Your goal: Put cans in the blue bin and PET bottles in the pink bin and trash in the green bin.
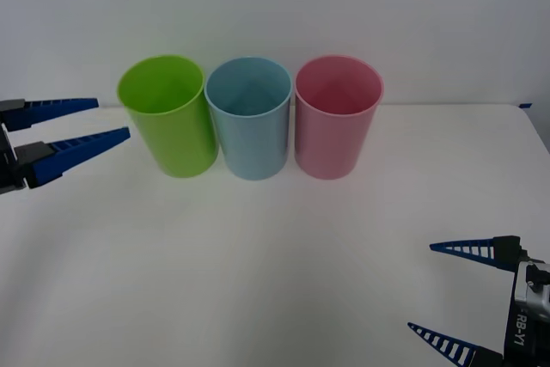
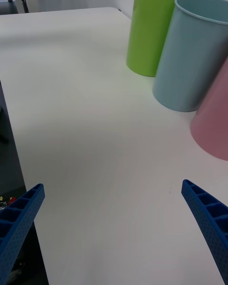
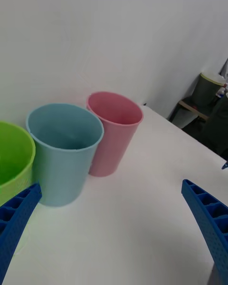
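Three tall cup-shaped bins stand in a row at the back of the white table: the green bin (image 1: 168, 115) on the left, the blue bin (image 1: 250, 116) in the middle, the pink bin (image 1: 336, 114) on the right. They also appear in the wrist views: green bin (image 2: 154, 26) (image 3: 12, 159), blue bin (image 2: 192, 52) (image 3: 62, 152), pink bin (image 2: 213, 118) (image 3: 114, 130). My left gripper (image 1: 90, 122) hovers open just left of the green bin, holding nothing. My right gripper (image 1: 447, 294) stands open near the table's front right corner, holding nothing. The cans and PET bottles are out of view.
The white table (image 1: 275, 247) spreads bare in front of the bins. A white wall rises right behind them. Dark furniture (image 3: 204, 99) stands beyond the table's far right edge.
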Action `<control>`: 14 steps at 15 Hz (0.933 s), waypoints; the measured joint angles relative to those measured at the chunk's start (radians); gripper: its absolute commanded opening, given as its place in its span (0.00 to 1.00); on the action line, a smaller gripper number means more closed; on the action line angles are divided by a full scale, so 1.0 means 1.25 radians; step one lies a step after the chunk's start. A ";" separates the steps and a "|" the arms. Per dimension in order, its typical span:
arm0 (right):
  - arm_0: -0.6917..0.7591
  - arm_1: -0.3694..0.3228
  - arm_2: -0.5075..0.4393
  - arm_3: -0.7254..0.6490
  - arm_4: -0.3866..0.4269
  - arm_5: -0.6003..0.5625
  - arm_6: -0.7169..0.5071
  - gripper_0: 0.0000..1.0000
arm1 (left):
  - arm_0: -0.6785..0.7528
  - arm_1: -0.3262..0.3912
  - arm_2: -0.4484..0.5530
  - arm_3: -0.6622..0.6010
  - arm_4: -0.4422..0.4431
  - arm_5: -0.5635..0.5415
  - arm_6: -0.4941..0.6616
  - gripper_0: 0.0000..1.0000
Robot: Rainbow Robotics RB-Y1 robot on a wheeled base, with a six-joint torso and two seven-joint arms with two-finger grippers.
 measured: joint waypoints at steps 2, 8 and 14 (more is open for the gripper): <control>0.000 0.000 0.000 0.000 0.000 0.000 0.000 1.00 | 0.055 -0.044 0.036 -0.023 -0.025 -0.054 0.007 1.00; 0.000 0.000 0.000 0.000 0.000 0.000 0.000 1.00 | 0.151 -0.149 0.035 -0.081 -0.147 -0.103 0.039 1.00; 0.000 0.000 0.000 0.000 0.000 0.000 0.000 1.00 | 0.207 -0.203 -0.034 -0.131 -0.295 -0.122 0.101 1.00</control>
